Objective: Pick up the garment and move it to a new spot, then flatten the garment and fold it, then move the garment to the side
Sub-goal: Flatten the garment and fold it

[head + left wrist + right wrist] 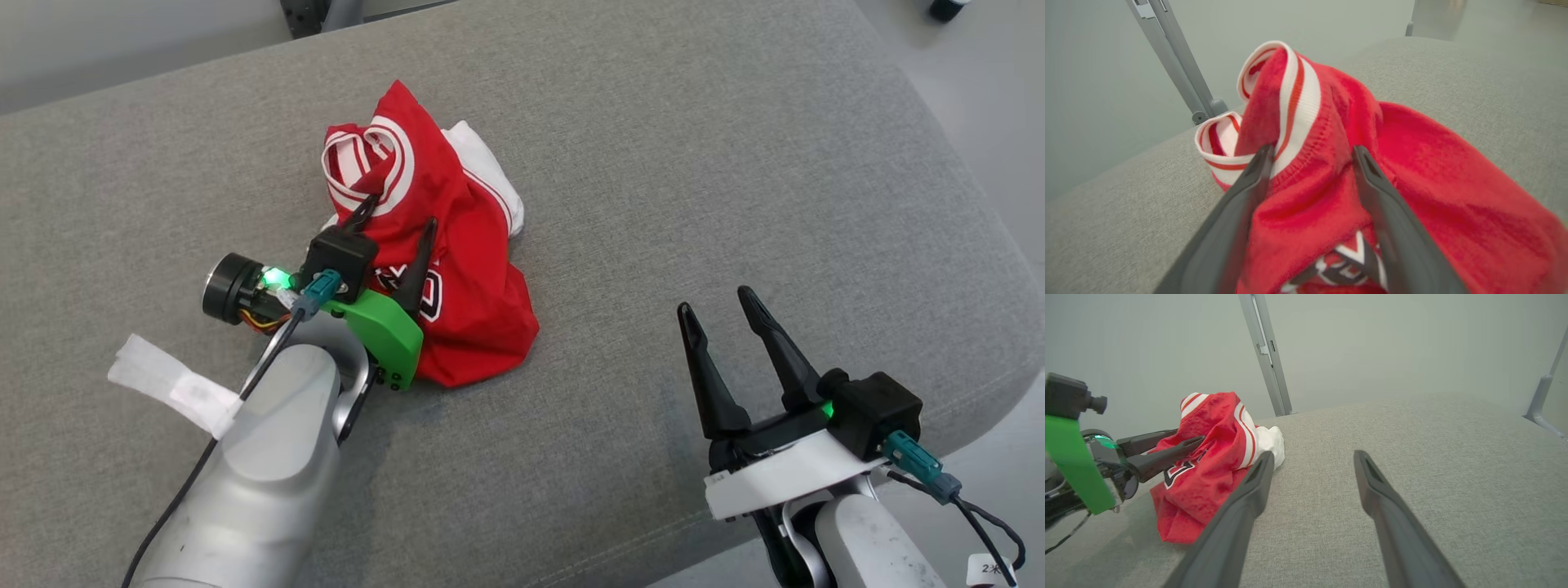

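Starting at the left, the left gripper [397,214] has its jaws spread wide, straddling a ridge of the crumpled red garment [473,286] (white striped trim, dark lettering) that bulges up between the fingers. The garment lies bunched near the middle of the grey cushion [653,163]. Over on the right, the right gripper [716,302] hovers above bare cushion, well apart from the garment, its jaws released and empty.
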